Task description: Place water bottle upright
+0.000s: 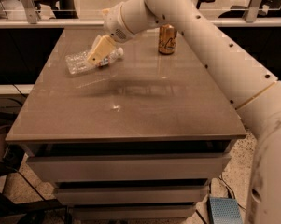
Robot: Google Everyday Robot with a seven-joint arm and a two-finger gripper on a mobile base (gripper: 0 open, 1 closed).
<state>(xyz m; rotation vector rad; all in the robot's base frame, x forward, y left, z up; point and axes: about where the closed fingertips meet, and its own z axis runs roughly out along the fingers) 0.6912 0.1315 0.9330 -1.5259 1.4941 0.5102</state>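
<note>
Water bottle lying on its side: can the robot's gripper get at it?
Probably yes. The gripper is right at the bottle, with nothing between them; the can stands well apart.

**Gripper (95,56) hangs over a toppled water bottle (77,63) on the desk (130,108)**
The clear bottle lies on its side near the desk's far left corner, cap end pointing right, with the gripper overlapping its middle. A copper-coloured can (167,40) stands upright toward the far edge, well apart from the bottle, its top hidden by the white arm (214,45).
</note>
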